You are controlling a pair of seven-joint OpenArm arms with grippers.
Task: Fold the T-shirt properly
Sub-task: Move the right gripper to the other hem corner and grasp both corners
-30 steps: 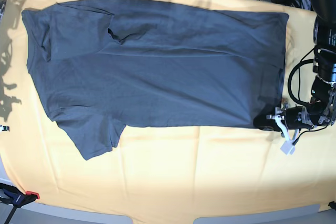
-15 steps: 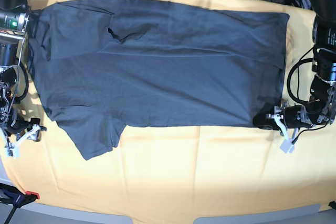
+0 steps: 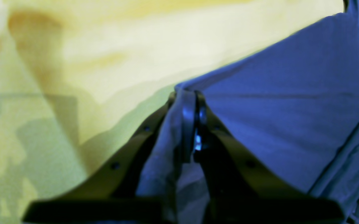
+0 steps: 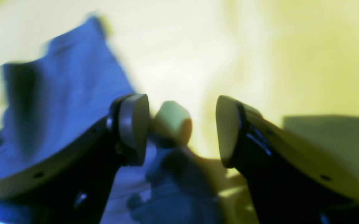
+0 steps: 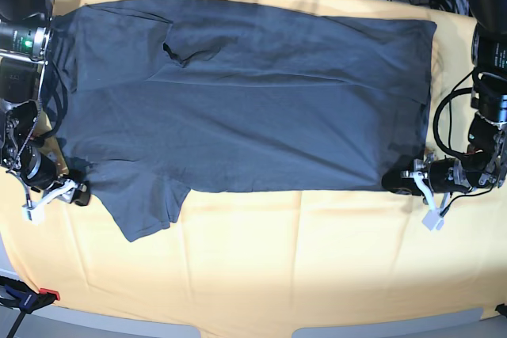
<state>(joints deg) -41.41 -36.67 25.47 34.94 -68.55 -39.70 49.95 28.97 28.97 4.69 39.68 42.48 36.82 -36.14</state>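
From my seat at the controls, the plain slate-grey short-sleeved cotton T-shirt lay spread flat across the upper and middle part of the base frame, on the large yellow cloth that covered the table. My left gripper, at the lower right of that frame, was clamped tight on the shirt's bottom hem corner; in the left wrist view the grey fabric was pinched between its closed jaws. My right gripper, at the lower left of the base frame, stood wide apart just beside the near sleeve, with nothing between its pads that I could make out, though that wrist view was blurred.

The risks I saw: only one corner was secured, so lifting now would have dragged the shirt askew and bunched it. The right gripper could close on the yellow cloth along with the sleeve, or catch a single layer only. The thin pinch on the left could slip under tension.

My count: one T-shirt, one yellow cloth, two grippers.
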